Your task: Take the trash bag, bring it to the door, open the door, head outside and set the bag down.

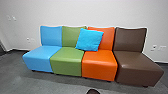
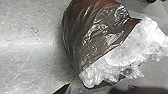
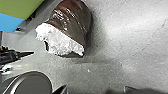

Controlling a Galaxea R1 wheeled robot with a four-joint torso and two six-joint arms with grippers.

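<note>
While the grey floor is continuous across the area inspected, a row of four seats stands along the wall, coloured light blue, green, orange and brown.

The trash bag is lying on the floor in front of this row. It is dark, brownish and glossy. It is not raised and no gripper is touching it in a way that can be seen. A dark rounded shape at the near edge of the head view, about midway across, is probably the bag's top; this cannot be confirmed.

A blue cushion leans where the green and orange seats meet.

The bag's long axis runs from its full, rounded dark body to a pale crumpled end. That end is turned towards the grippers, slightly askew; the body extends away from them.

The left gripper is judged the nearer: the bag shows larger from the left wrist, with the pale end just ahead of the fingers. The right gripper has the bag ahead of it and over towards the left arm's side, at a greater reach.

Fingers, right: parted, holding nothing. Fingers, left: judged parted also, with nothing held. The pale end, being loose and closest, appears the likelier part to grip, though thin plastic could slip or tear under the load.
</note>
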